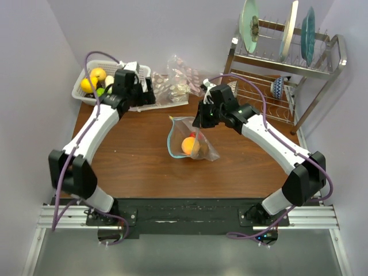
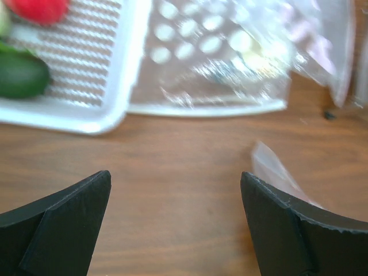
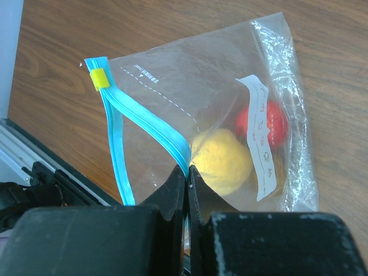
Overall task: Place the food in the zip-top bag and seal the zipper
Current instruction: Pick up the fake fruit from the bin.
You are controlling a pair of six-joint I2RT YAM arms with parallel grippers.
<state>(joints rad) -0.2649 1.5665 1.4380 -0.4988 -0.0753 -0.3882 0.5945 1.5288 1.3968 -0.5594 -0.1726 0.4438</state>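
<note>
While clamped shut on the zipper (image 3: 150, 123) at bottom centre, right gripper (image 3: 188, 175) plainly the nearer; strip running up-left toward its yellow tab (image 3: 99, 79). Behind, bag (image 3: 195, 80) holding yellow and red food (image 3: 221, 161). Farther off, left gripper (image 2: 175, 178) spread wide, empty, below basket (image 2: 86, 118) at upper left.

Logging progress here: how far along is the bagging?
Done: a yellow fruit and a red fruit are inside the bag. In hand: the right gripper pinches the zipper, the mouth open; the left gripper hangs open near the basket. Left: a green vegetable and a red piece lie in the basket, then sealing.
</note>
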